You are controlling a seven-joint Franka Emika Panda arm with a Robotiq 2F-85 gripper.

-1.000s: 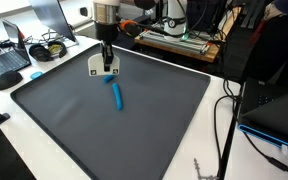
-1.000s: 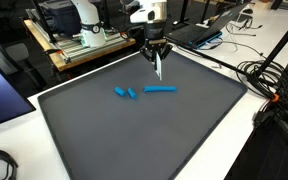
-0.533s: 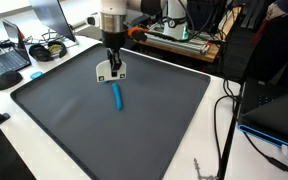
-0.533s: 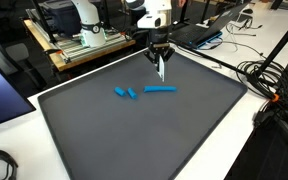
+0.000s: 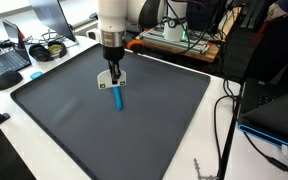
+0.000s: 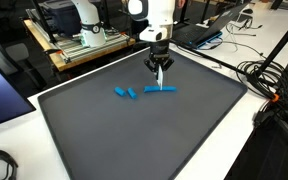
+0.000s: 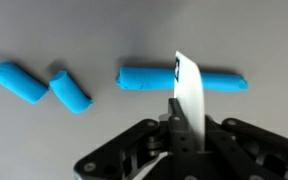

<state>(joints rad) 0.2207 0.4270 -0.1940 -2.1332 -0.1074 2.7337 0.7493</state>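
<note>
My gripper (image 5: 112, 68) (image 6: 159, 65) (image 7: 174, 118) is shut on a thin white blade (image 7: 187, 90) that points down at the dark grey mat (image 5: 144, 130) (image 6: 134, 140). The blade's tip hangs over a long blue clay roll (image 5: 118, 97) (image 6: 162, 89) (image 7: 144, 78), crossing it right of its middle in the wrist view. I cannot tell whether the tip touches the roll. Two short blue clay pieces (image 6: 125, 93) lie side by side to the roll's left: one (image 7: 19, 82) further out, one (image 7: 70, 91) nearer the roll.
A laptop (image 5: 4, 62) and headphones (image 5: 49, 48) sit on the white table beyond the mat's edge. Cables (image 6: 274, 90) trail along another side. Electronics and a shelf (image 6: 74, 40) stand behind the arm.
The arm has lowered the blade toward the long blue roll. The clay pieces have not moved.
</note>
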